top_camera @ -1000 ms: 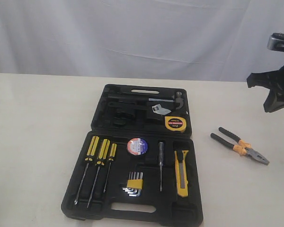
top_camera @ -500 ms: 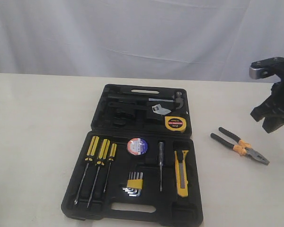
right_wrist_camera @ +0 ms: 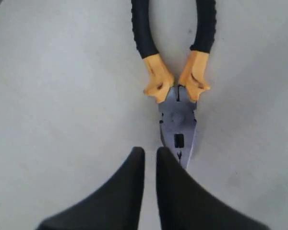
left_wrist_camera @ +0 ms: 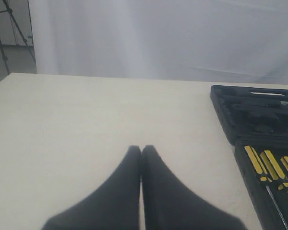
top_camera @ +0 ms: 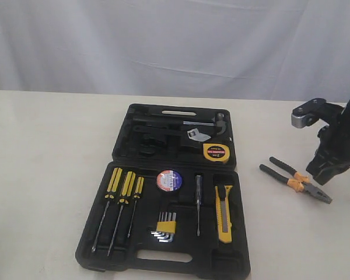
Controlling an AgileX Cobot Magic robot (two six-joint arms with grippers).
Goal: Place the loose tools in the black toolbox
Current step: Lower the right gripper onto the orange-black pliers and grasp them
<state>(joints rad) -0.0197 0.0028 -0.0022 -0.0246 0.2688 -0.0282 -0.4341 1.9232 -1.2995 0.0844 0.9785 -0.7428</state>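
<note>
The pliers (top_camera: 296, 181) with black-orange handles lie loose on the table, right of the black toolbox (top_camera: 122, 163). My right gripper (top_camera: 318, 177) hangs just above their metal nose. In the right wrist view the pliers (right_wrist_camera: 177, 120) lie just past the gripper (right_wrist_camera: 150, 152), whose fingers stand a narrow gap apart with nothing between them. The yellow-black utility knife (top_camera: 223, 213), the black tape roll (top_camera: 169, 180) and the round yellow tape measure (top_camera: 216, 152) rest inside the open toolbox. My left gripper (left_wrist_camera: 141, 148) is shut over bare table, left of the toolbox (left_wrist_camera: 230, 120).
Three yellow-black screwdrivers (top_camera: 121, 195), a hex key set (top_camera: 165, 226), a slim tester screwdriver (top_camera: 198, 201) and a hammer (top_camera: 213, 122) sit in the toolbox. A white curtain hangs behind the table. The left arm is out of the exterior view.
The right arm has come down and a little to the left, from high above the table to just over the pliers' nose. Nothing else has moved.
</note>
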